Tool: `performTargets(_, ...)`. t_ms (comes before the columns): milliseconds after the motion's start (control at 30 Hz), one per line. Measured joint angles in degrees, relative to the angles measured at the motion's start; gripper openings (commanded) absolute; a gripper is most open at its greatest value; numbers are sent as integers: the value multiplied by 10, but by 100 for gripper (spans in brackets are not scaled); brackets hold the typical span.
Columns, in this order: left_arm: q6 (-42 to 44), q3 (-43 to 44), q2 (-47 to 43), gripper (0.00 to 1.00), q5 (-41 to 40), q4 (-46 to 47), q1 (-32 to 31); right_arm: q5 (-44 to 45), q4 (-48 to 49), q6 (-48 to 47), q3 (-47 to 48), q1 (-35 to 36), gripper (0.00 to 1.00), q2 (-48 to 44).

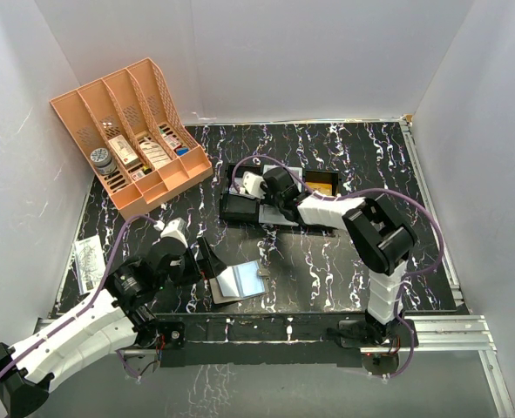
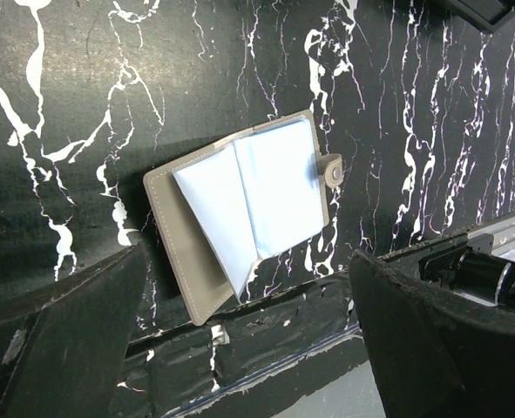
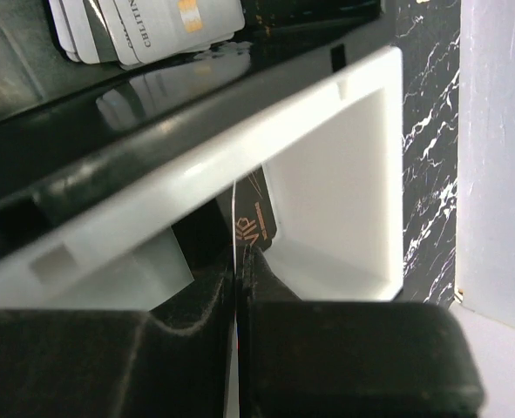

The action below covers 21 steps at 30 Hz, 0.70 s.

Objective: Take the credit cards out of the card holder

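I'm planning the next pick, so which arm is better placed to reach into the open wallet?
Left. Its gripper hangs by the wallet with jaws wide open and empty, while the right gripper is away at the black tray, jaws shut on a card.

One card holder (image 1: 237,283). One orange organiser (image 1: 83,113) — it has four compartments. One black tray (image 1: 233,209). One leaflet (image 1: 87,257). Of cards (image 3: 144,30), at least three lie fanned, plus one more (image 3: 255,228) edge-on — total unclear. Two arms: a left arm (image 1: 74,335) and a right arm (image 1: 375,235).
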Motion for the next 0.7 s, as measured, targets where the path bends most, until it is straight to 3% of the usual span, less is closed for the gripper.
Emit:
performTargets(167,4,-2,-5,99,19,18,0,14,28,-29,8,0,1,37)
performTargets(400,4,-12,-19,99,41,44,0,9,37,-36,11,-1,25,37)
performTargets(700,10,-20,-30,98,58,67,0,6,60,-24,5,-2,45,37)
